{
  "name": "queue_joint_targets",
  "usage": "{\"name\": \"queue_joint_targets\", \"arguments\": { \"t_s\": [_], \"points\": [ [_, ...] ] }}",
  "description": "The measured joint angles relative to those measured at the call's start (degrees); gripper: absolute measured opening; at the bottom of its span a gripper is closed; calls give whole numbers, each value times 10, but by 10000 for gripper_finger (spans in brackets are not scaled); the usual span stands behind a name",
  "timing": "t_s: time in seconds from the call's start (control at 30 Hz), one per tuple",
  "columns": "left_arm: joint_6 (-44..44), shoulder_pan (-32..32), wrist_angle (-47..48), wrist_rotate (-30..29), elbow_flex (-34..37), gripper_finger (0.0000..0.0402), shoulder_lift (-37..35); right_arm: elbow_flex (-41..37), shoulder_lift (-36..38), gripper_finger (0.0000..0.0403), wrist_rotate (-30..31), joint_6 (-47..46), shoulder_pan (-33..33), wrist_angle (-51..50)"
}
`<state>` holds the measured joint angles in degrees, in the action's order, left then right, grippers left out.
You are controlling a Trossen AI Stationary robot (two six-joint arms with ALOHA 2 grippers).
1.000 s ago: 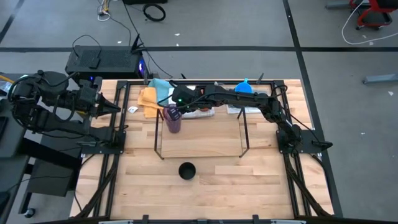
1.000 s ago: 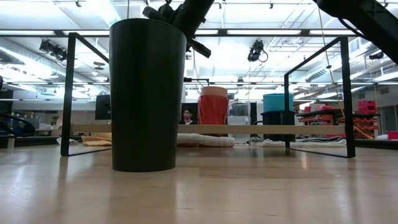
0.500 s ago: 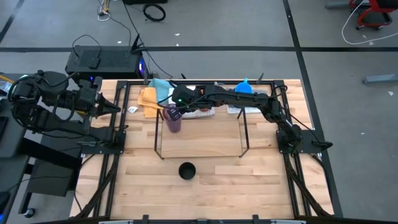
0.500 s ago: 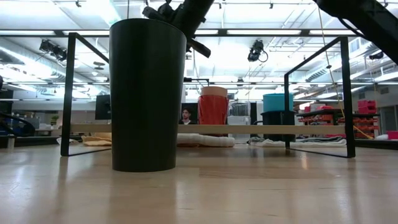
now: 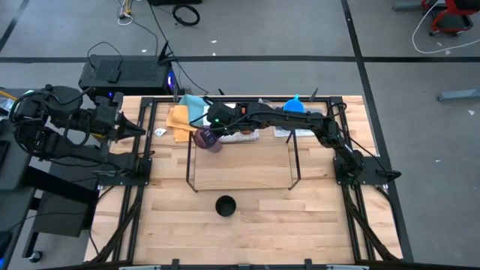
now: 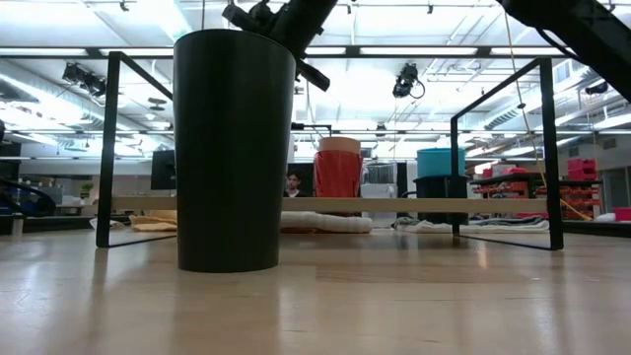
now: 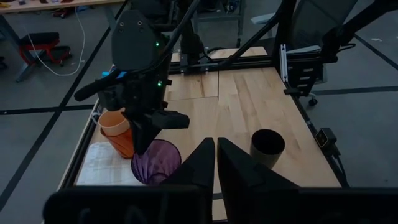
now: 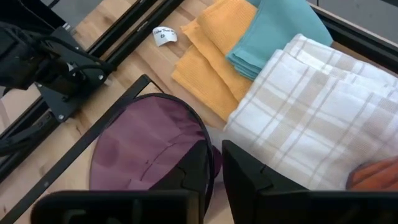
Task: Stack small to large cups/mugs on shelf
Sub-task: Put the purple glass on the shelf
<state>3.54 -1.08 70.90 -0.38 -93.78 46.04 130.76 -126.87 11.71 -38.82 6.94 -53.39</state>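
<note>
The purple cup [image 5: 206, 139] is tilted at the shelf's [image 5: 293, 161] far left corner, its mouth turned toward the table's left [image 7: 155, 163]. My right gripper [image 5: 214, 129] reaches down to it from the far right and is slightly open at its rim. A black cup [image 5: 226, 205] stands upright on the table near the front edge. An orange cup [image 7: 115, 130] stands behind the purple one, on a checked towel. My left gripper [image 7: 216, 163] is shut and empty, held high at the table's left edge [image 5: 139, 129]. My right gripper has the purple cup's rim [image 8: 215, 157] in the narrow gap between its two fingers [image 8: 194, 167]. The fingers slant down from the table's far right side. The cup hangs tilted below them; whether its base rests on anything is hidden.
Yellow [image 5: 178, 120] and teal [image 5: 193, 103] cloths and a checked white towel [image 8: 311, 99] lie along the far edge. A blue cup [image 5: 295, 106] stands at the far right. Black arm-mount rails [image 5: 131, 176] flank both sides. A person shows far behind the table [image 6: 294, 183].
The purple cup has turned: it was already tilted under my right gripper, its base toward the front, and now it leans over with its mouth toward the table's left. Both arms have stayed where they were.
</note>
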Motion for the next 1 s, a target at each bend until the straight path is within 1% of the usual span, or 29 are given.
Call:
{"name": "queue_joint_targets", "arguments": {
  "t_s": [0.17,0.23,0.37,0.47,0.57,0.73,0.87,1.0],
  "points": [
    [1,0,0,0,0,35,0,-4,1,63,0,-6,0,4],
    [1,0,0,0,0,36,0,-21,3,63,-3,-17,0,17],
    [1,0,0,0,0,34,0,-66,2,60,-41,-37,-2,35],
    [1,0,0,0,0,30,0,-111,1,55,-49,-55,-13,79],
    [1,0,0,0,0,26,0,-130,1,51,-49,-63,-24,109],
    [4,0,0,0,0,28,0,-133,4,44,-49,-47,-25,112],
    [6,0,0,0,0,34,0,-110,5,11,-49,-17,-16,93],
    [6,0,0,0,0,36,0,-90,6,9,-52,-12,-7,84]
  ]
}}
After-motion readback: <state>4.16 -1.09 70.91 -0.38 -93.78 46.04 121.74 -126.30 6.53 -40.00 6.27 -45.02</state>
